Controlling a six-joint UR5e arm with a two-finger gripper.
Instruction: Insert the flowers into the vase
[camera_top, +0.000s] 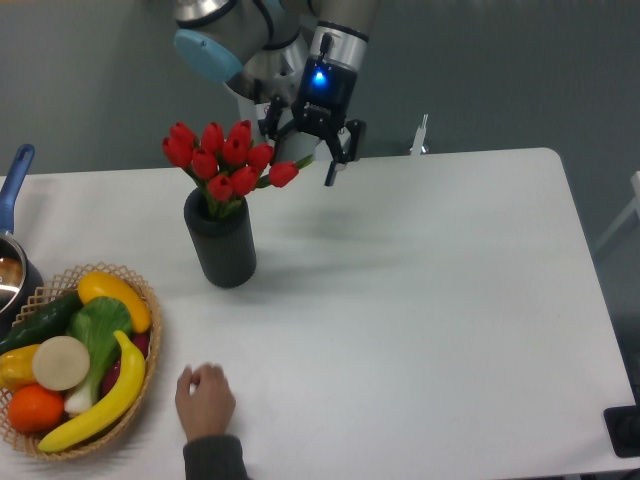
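Observation:
The flowers (225, 160), a bunch of red tulip buds on green stems, stand with their stems down in the hole of the vase (221, 244), a matte black cylinder upright on the white table at the left. One bud leans out to the right. My gripper (302, 150) hangs above the table's back edge, just right of the bunch, with its fingers (333, 160) spread open and nothing between them. It is clear of the flowers.
A wicker basket (150, 340) of fruit and vegetables sits at the front left. A blue-handled pot (12, 190) is at the left edge. A person's hand (205, 400) rests on the table near the front, right of the basket. A small white post (422, 135) stands behind the table.

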